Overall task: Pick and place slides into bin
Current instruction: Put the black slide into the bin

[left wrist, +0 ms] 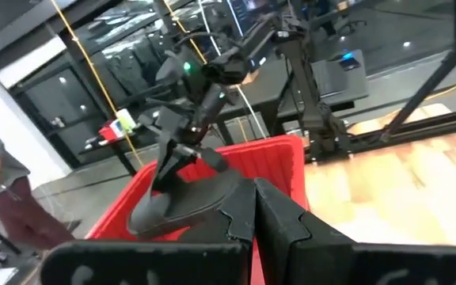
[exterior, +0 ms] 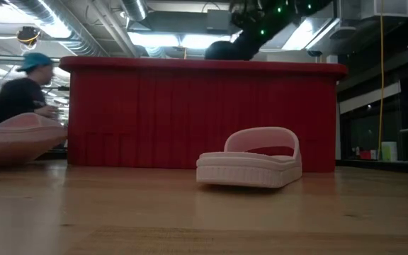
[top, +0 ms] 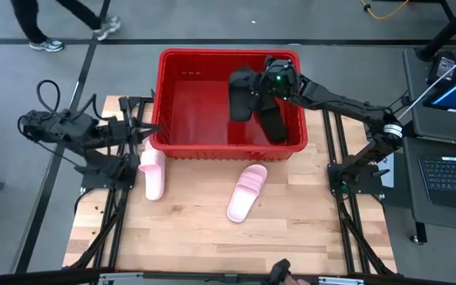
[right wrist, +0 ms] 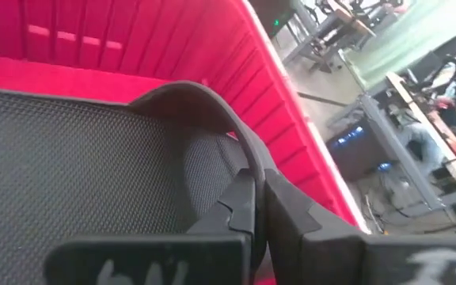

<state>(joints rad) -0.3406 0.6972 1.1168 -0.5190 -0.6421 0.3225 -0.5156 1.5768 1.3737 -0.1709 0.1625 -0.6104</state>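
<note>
A black open-toe slide sandal with a ribbed wide strap (top: 241, 93) hung over the large rectangular red plastic bin with slotted sides (top: 169, 95), slightly right of the bin's centre, pinched by the right gripper (top: 264, 85), whose jaws were nearly shut on it; the right wrist view showed the dark fingers (right wrist: 248, 207) nipping the sole's edge just beside the strap. A second black slide (top: 273, 123) lay on the bin floor against the right wall. Two pale pink slides waited on the wooden table: one (top: 247, 191) in front of the bin's near wall, the other (top: 153, 172) by the bin's near left corner. The left gripper (top: 142, 129) rested fully shut and empty just off the bin's left wall. To finish this step well, the sandal probably wanted lowering clear of the rim and released over bare floor beside the first, not dropped from height, since an edge grip could let it swing and catch the lattice.
</note>
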